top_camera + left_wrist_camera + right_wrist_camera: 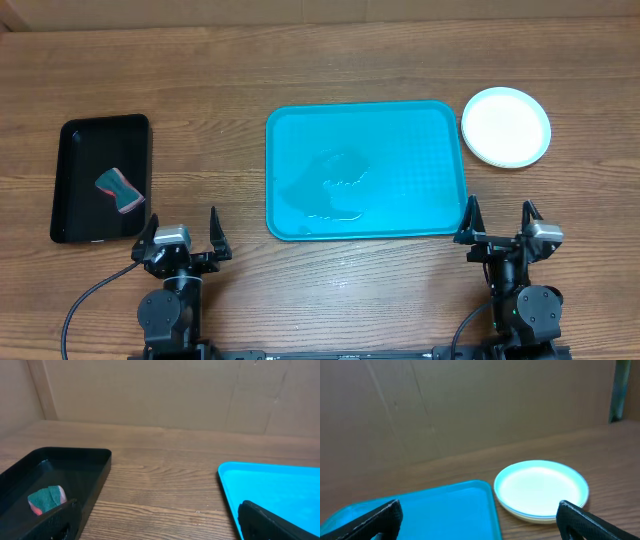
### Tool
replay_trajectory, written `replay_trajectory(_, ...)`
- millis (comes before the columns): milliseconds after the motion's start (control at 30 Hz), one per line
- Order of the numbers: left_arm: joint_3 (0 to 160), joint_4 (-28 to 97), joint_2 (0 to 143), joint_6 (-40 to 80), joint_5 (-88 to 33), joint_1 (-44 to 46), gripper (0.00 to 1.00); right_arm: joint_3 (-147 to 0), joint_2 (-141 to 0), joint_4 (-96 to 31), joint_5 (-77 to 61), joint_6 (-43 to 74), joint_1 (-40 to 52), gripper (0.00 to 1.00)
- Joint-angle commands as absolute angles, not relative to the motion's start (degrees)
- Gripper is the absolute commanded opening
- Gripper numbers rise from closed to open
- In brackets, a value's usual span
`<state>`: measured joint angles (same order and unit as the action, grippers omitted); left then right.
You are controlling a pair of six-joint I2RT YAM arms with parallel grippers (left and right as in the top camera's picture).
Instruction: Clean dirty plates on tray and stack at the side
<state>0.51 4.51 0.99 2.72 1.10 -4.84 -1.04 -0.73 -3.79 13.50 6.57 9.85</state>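
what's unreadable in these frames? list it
- Plate stack: count and lower plates' faces, hidden under the top plate in overhead and right wrist.
- Wet patch on the tray: water or residue, too faint in overhead; not visible in either wrist view.
- Sponge: near part behind the left end effector in left wrist; small in overhead.

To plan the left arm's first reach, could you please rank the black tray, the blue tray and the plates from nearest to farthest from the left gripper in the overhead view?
1. Black tray: just ahead and left of the left gripper.
2. Blue tray: ahead to its right, mid-table.
3. Plates: far right, beyond the blue tray.
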Motion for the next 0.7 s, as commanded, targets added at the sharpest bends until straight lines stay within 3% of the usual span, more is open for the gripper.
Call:
replay_trajectory(0, 0.32, 4.47, 0.21, 1.26, 0.45, -4.47, 1.00, -0.45, -0.16, -3.68, 13.89, 0.97, 8.25, 1.00)
replay_trajectory(667, 0.32, 4.47, 0.21, 1.26, 0.45, -4.47, 1.00, -0.45, -0.16, -3.70, 13.39, -0.51, 5.58, 1.00)
